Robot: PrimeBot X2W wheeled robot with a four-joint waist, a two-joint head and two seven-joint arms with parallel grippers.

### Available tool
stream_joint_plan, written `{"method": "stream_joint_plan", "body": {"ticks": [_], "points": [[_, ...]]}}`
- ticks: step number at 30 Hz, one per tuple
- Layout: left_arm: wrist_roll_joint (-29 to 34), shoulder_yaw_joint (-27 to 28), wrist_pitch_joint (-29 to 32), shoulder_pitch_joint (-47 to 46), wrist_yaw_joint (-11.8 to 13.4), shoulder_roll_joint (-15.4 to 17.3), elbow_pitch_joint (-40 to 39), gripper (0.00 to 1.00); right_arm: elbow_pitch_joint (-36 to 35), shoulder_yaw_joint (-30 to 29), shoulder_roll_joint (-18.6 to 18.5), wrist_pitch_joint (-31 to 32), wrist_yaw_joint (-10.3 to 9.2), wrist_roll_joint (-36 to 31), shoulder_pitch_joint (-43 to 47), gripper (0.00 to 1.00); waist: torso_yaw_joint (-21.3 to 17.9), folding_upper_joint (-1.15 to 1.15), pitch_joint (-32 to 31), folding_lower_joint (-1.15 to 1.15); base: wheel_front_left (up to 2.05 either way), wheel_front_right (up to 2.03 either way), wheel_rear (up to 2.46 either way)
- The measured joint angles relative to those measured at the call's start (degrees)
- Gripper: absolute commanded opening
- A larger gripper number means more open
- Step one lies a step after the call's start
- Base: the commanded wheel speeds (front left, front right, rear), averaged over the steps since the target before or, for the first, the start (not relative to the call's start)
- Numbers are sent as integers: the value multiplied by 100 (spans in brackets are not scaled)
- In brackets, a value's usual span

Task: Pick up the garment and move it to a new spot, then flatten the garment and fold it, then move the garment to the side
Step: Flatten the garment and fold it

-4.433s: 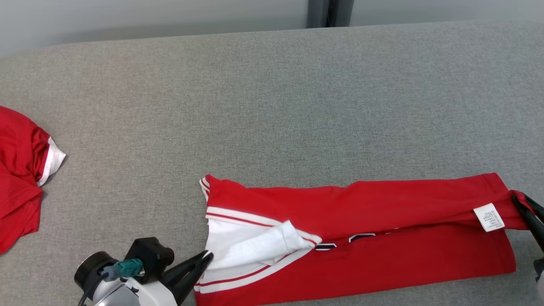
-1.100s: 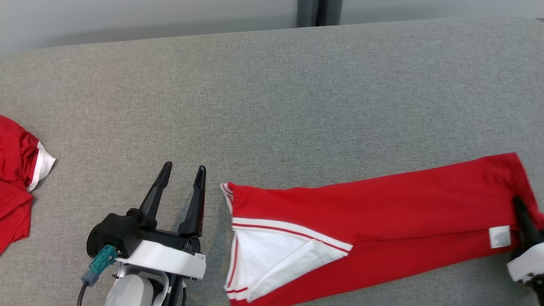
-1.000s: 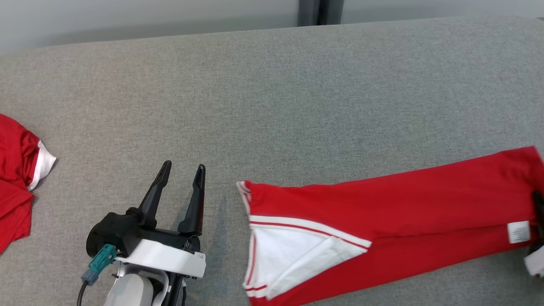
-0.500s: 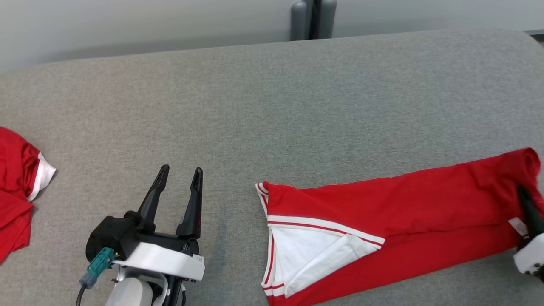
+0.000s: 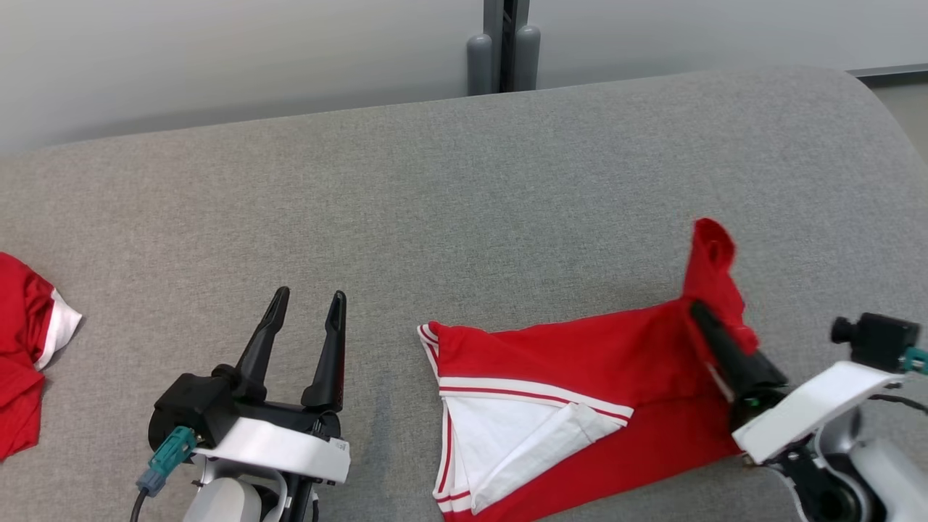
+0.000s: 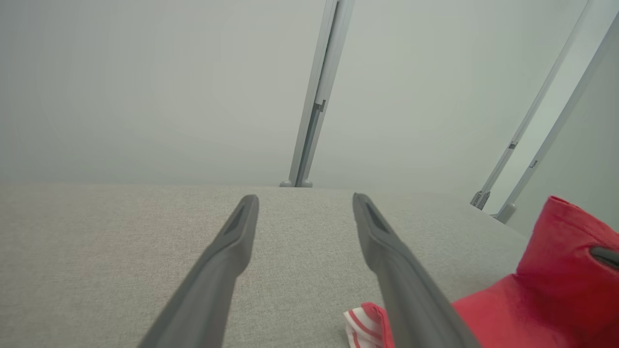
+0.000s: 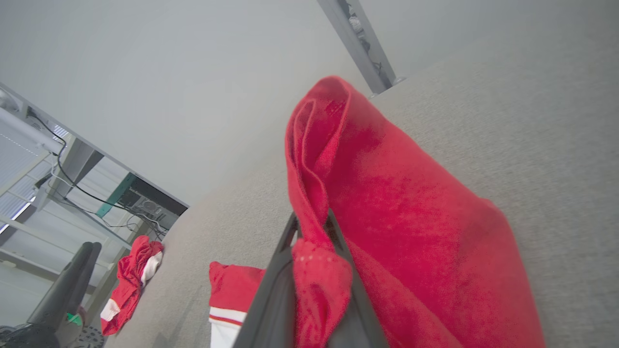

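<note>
On my remote feed, the right gripper (image 5: 702, 313) had its two long dark fingers pinched tight on one end of the large red jersey shirt (image 5: 580, 355), and a bunched red lobe of cloth stood up past the fingertips. In the right wrist view the same gripper (image 7: 312, 227) showed a thick fold of nubbly red knit (image 7: 411, 217) draped over and between the fingers.

The rest of the shirt lay folded into a long band on the grey woven upholstered surface (image 5: 464, 203), right of centre and near my edge. Its other end showed a smooth white short sleeve (image 5: 500, 442) folded into a wedge and bordered by red-and-white striped trim (image 5: 522, 388). I could read no lettering on the cloth as it lay.

The left gripper (image 5: 310, 297) rested just left of the shirt and clear of it, its tapered fingers spread wide and holding nothing. A small label (image 5: 341, 448) on its white cuff was too fine to read. From the left wrist the spread fingers (image 6: 305, 198) framed bare grey weave, with the striped corner (image 6: 360, 326) at lower right.

A second crumpled red garment with a white edge (image 5: 22, 348) lay at the far left, well apart. A grey metal post (image 5: 504, 43) rose behind the surface against a plain pale wall.
</note>
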Motion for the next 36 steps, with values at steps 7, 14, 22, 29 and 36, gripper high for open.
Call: {"method": "stream_joint_plan", "body": {"ticks": [7, 14, 22, 29, 36], "points": [[-24, 30, 0, 7, -1, 0, -5, 100, -677, 256, 590, 539, 0, 404, 242, 0, 122, 0, -6, 0, 0, 0, 0], [-58, -8, 0, 7, 2, 1, 3, 100, -833, 539, 1062, 920, 0, 402, 348, 0, 279, 0, 23, 0, 0, 0, 0], [-124, -90, 0, 2, 8, 0, 29, 100, -385, 745, 1545, 980, 0, 66, 433, 0, 496, 0, 69, 0, 0, 0, 0], [-155, -86, 0, -18, 35, 2, 29, 100, -25, 656, 1735, 857, 0, -2, 427, 12, 607, 0, 150, 0, 0, 0, 0], [-197, -131, 0, -18, 41, 2, 55, 100, 100, 602, 1881, 831, 0, 46, 387, 100, 630, 0, 248, 0, 0, 0, 0]]}}
